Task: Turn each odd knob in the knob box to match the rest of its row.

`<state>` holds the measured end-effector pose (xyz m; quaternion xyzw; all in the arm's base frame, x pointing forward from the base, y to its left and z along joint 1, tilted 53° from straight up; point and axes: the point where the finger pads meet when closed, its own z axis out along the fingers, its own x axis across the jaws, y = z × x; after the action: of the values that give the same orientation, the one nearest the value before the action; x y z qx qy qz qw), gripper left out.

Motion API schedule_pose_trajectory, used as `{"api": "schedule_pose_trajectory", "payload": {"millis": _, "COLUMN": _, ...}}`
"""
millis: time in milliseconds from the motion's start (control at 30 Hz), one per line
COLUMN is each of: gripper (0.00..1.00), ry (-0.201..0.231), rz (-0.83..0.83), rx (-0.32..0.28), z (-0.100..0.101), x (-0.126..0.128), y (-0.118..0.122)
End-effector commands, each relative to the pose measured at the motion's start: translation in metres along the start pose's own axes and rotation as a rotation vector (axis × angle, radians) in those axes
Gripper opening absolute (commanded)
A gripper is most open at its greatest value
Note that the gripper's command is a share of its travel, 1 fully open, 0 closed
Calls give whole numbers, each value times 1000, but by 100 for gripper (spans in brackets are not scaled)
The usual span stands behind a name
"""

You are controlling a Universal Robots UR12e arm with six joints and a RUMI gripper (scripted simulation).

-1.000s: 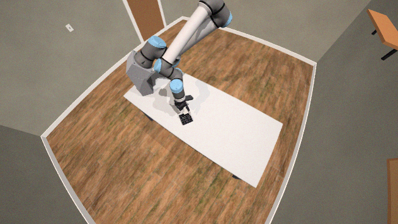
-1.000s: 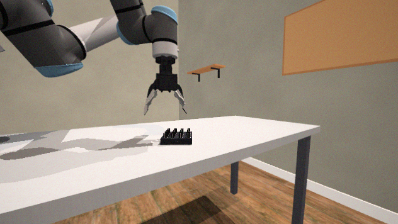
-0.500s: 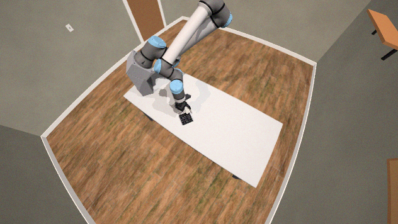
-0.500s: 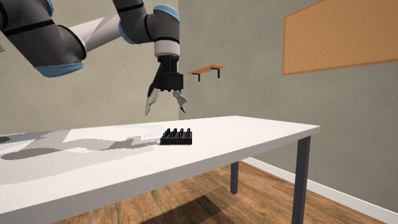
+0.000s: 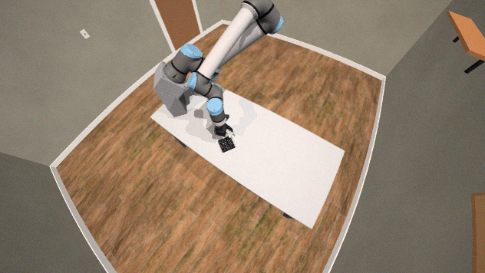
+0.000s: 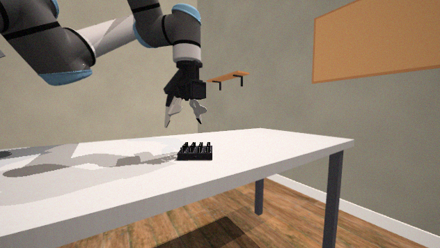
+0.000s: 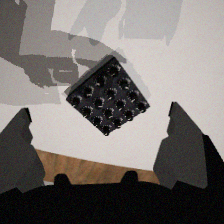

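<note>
The knob box is a low, black, square-topped block resting on the white counter, close to one of its long edges. Sixteen short black knobs stand on its upper face in a four-by-four grid. In the exterior view they rise as thin upright fins; in the wrist view they appear as dark rounds with small pale marks about them. The lettering and the marks are too small to read, and the direction of each knob cannot be told.

The jaws are wide apart, with nothing between them, and hang above the counter, clear of the box. Their fingers are pale grey and angular in the exterior view, with dark tips, beneath a black gripper body. In the wrist view, the box appears turned cornerwise.

The arm combines smooth white tube, dark grey joints and light-blue caps. The counter has a plain, matt top and dark grey legs; the floor beneath shows brown, streaked wood grain.
</note>
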<state>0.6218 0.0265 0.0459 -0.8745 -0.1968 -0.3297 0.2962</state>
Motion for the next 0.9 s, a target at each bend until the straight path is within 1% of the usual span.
{"api": "schedule_pose_trajectory", "payload": {"millis": 0, "gripper": 100, "ry": 0, "rz": -64, "rx": 5, "z": -1, "x": 0, "y": 2}}
{"api": "schedule_pose_trajectory", "payload": {"millis": 233, "gripper": 100, "ry": 0, "rz": -101, "rx": 5, "z": -1, "x": -1, "y": 2}}
{"api": "schedule_pose_trajectory", "payload": {"millis": 533, "gripper": 100, "ry": 0, "rz": -107, "rx": 5, "z": -1, "x": -1, "y": 3}}
{"api": "schedule_pose_trajectory", "payload": {"millis": 567, "gripper": 11, "ry": 0, "rz": -107, "rx": 5, "z": -1, "x": -1, "y": 3}}
{"api": "schedule_pose_trajectory", "payload": {"millis": 867, "gripper": 11, "ry": 0, "rz": -107, "rx": 5, "z": -1, "x": -1, "y": 3}}
